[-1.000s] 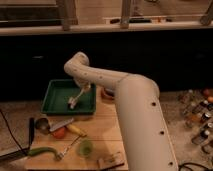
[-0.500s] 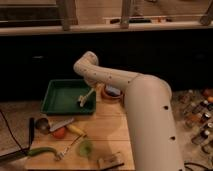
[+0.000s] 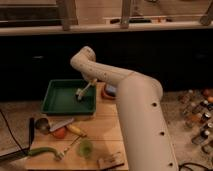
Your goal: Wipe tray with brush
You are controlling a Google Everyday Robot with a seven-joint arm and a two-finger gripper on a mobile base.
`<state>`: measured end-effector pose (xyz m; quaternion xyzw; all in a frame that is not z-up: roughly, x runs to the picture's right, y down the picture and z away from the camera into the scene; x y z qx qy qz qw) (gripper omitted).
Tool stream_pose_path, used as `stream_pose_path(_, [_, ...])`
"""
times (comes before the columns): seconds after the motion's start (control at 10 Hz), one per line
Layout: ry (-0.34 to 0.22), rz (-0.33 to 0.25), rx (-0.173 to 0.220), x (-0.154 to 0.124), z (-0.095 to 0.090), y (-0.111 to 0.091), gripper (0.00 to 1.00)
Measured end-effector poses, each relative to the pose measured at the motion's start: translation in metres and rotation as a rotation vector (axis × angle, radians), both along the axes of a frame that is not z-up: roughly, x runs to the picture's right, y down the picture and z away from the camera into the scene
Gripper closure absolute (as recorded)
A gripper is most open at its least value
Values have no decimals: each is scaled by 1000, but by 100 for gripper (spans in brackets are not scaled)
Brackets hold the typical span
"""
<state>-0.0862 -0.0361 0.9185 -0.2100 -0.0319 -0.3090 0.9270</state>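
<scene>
My arm (image 3: 127, 92) reaches over the table (image 3: 107, 132) to the green tray (image 3: 60, 96) at its far left. The brush (image 3: 85, 89) slants down, bristles on the tray floor near the right rim. My gripper (image 3: 94, 80) sits above that rim, fingers clamped on the handle. Pressing hard could shove the tray or twist the brush loose.

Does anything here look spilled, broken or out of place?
Nothing stands out. The pincer is over the right side of the dark-green plastic tray, the small cream brush slanting down into it. No spills show.
</scene>
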Motion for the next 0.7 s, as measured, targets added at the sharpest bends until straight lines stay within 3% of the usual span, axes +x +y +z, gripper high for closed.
stream_pose_path(0.3, [-88, -74, -27, -28, -11, 18, 100])
stream_pose_path(0.5, [-117, -100, -46, -28, -20, 35, 100])
stream_pose_path(0.7, [-104, -89, -56, -11, -24, 43, 100])
